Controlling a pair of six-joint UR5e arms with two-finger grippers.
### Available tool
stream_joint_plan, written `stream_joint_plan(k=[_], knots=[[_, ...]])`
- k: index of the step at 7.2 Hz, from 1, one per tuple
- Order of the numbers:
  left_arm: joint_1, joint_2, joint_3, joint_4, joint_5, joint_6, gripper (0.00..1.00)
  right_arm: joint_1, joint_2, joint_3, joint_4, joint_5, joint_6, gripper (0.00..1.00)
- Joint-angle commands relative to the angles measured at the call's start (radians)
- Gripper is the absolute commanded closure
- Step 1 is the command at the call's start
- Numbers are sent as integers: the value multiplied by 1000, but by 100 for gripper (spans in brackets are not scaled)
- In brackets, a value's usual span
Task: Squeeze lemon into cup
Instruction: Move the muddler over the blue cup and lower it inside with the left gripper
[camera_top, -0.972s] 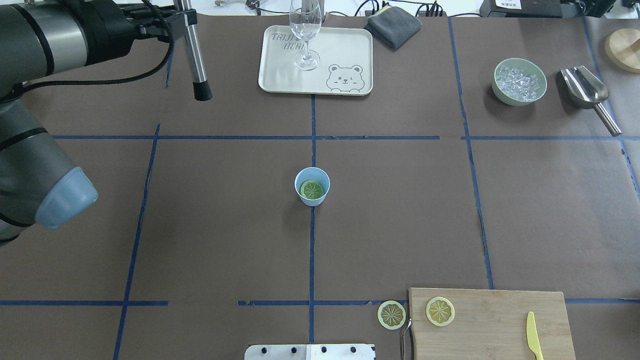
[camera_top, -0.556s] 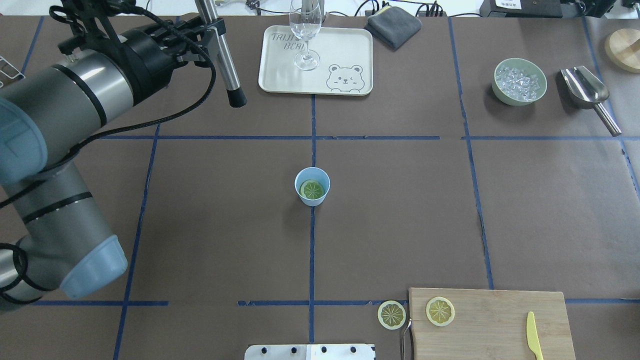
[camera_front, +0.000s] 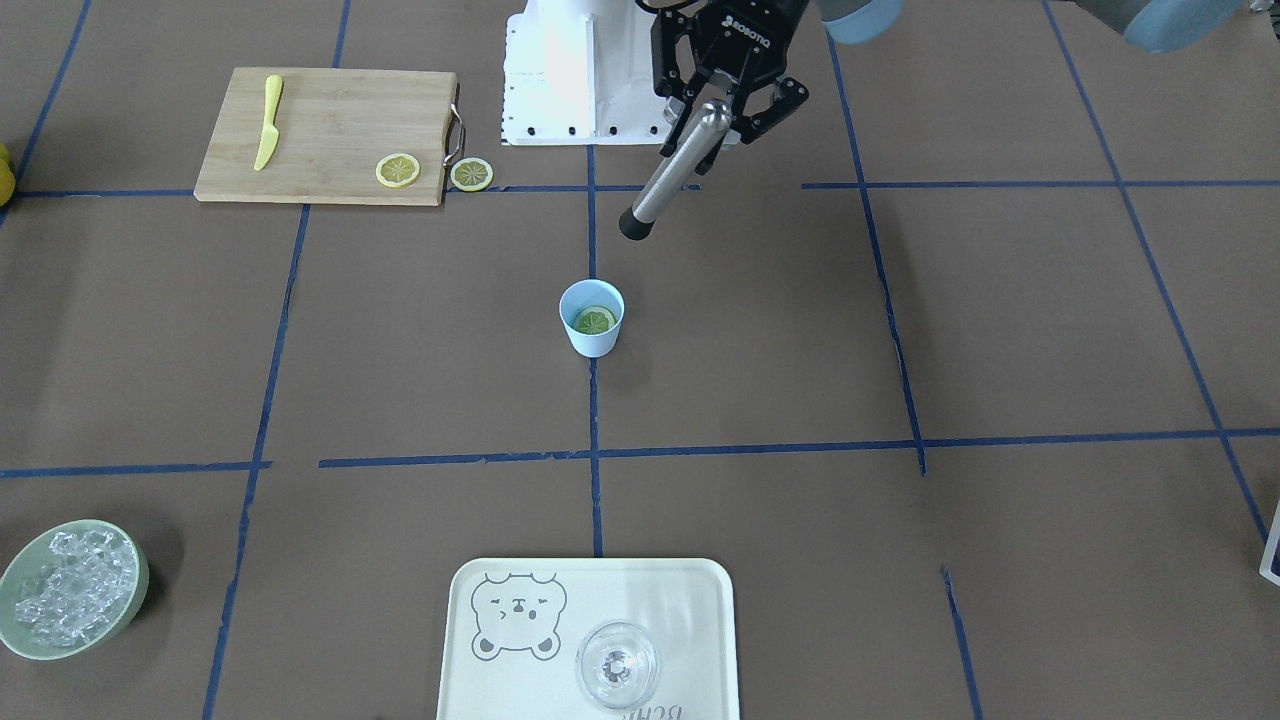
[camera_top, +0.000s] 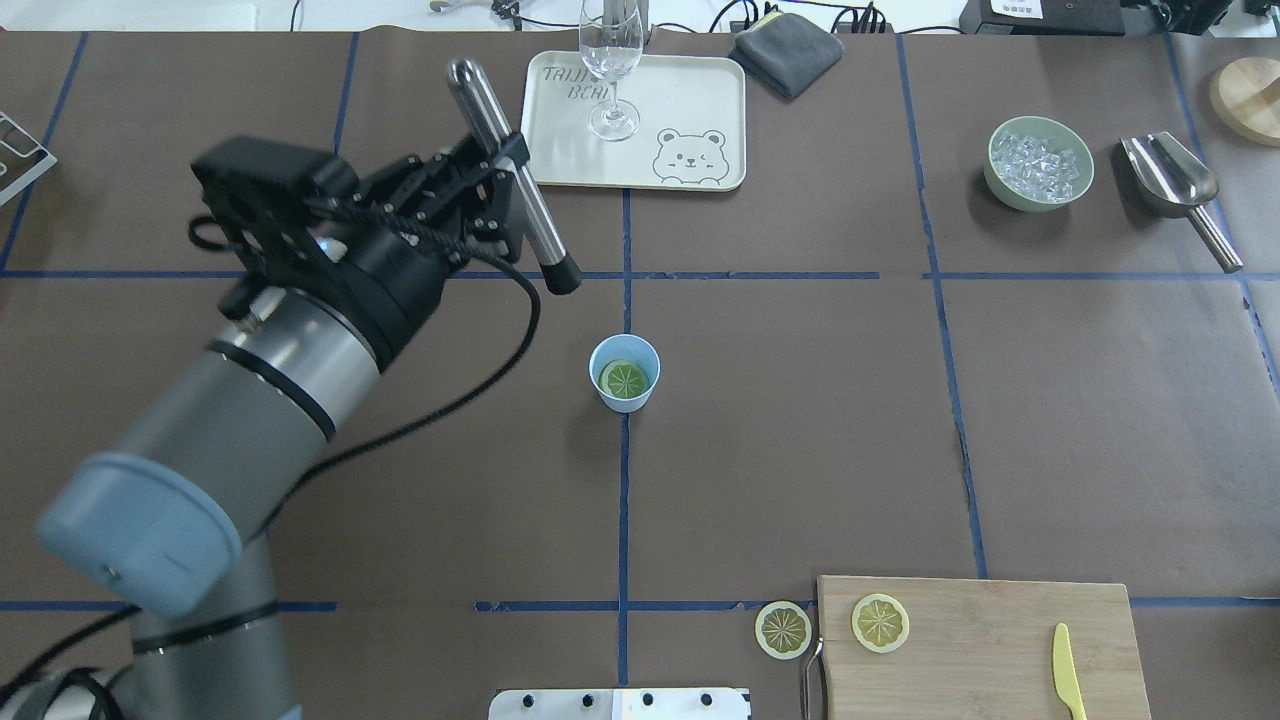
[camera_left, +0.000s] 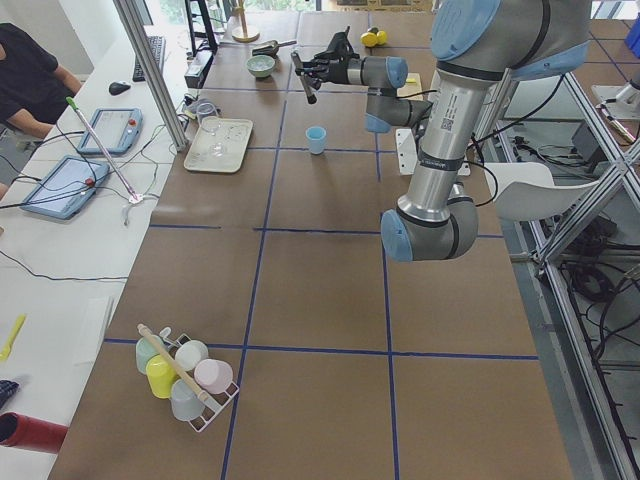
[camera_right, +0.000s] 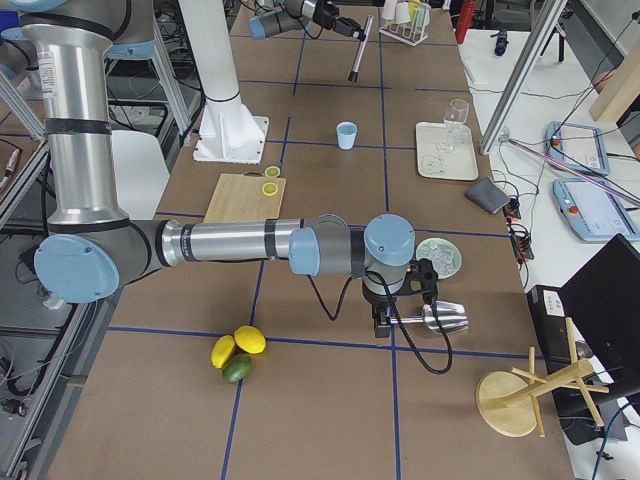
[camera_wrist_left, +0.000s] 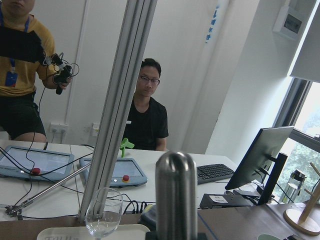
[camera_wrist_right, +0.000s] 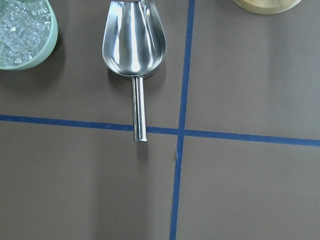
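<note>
Cup (camera_top: 624, 373): light blue, upright at the table's middle. Lemon (camera_top: 625, 379): one slice lying inside the cup.

Left gripper (camera_top: 503, 183): fingers clamped on a steel rod (camera_top: 545, 240). The rod is tilted, its black tip lowest, in the air beyond the cup and apart from it.

Right gripper (camera_right: 383, 325): over the table's right end near the scoop (camera_top: 1170, 180); fingers open.

Cutting board (camera_top: 980, 650): at the robot-side edge, bearing a yellow knife (camera_top: 1068, 670).
</note>
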Motion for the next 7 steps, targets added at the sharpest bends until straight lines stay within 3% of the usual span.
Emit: stream_joint_plan(k=[1,3,7], knots=[[137,-48,66,-2,227,9,100,0,0,-1,0,-1,-1,0],[172,-71,132,-7,286,77,100,-1,2,0,0,-1,1,0],[171,-127,212,-57,280,146,100,-1,2,2,0,-1,1,0]])
